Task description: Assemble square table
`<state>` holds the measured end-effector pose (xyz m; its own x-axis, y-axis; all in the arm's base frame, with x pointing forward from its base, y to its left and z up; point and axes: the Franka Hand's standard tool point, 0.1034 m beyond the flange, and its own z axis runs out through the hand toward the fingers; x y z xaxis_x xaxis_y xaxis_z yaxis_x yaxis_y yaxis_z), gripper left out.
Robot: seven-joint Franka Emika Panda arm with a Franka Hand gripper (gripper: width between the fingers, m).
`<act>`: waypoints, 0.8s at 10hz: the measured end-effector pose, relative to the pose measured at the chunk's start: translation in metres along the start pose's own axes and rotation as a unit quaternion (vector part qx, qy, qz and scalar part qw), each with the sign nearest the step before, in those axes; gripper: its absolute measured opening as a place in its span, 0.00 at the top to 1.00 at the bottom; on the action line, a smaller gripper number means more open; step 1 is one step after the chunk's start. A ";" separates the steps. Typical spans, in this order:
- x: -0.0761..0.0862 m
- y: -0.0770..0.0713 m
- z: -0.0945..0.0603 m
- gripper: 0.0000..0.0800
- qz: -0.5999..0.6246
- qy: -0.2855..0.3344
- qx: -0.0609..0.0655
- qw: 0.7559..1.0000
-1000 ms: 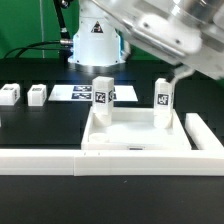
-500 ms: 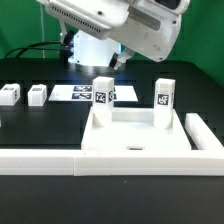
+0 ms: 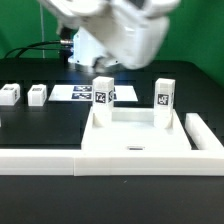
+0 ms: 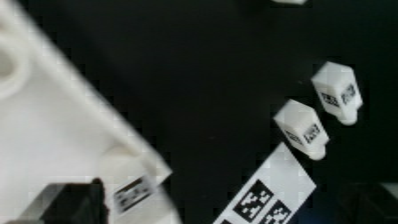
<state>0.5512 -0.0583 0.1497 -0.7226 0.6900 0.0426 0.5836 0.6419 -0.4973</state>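
Observation:
The square table's white slab (image 3: 135, 138) lies rim-up in the middle, inside the corner of the rail. Two white tagged legs stand upright in its far sockets, one toward the exterior view's left (image 3: 103, 98) and one toward its right (image 3: 165, 100). Two loose leg blocks (image 3: 10, 95) (image 3: 37, 94) lie at the exterior view's left. My arm (image 3: 135, 30) is a blur high above the slab. In the wrist view the gripper (image 4: 217, 208) is open with nothing between its fingers; below it are the slab (image 4: 54, 120), one standing leg (image 4: 134, 190) and the loose blocks (image 4: 338, 90) (image 4: 306, 128).
A long white L-shaped rail (image 3: 60, 162) runs along the front and up the exterior view's right side (image 3: 205, 135). The marker board (image 3: 78, 94) lies flat behind the slab, and shows in the wrist view too (image 4: 267, 200). The robot base (image 3: 95, 45) stands at the back.
The arm has swung from the exterior view's right toward the left, above the slab. The finger near the right-hand leg has moved away. The parts have not moved.

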 end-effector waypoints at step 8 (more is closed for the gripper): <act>0.001 -0.036 0.039 0.19 0.335 0.009 0.050 0.941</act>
<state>0.5151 -0.0938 0.1334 -0.1974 0.9349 -0.2949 0.8677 0.0265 -0.4965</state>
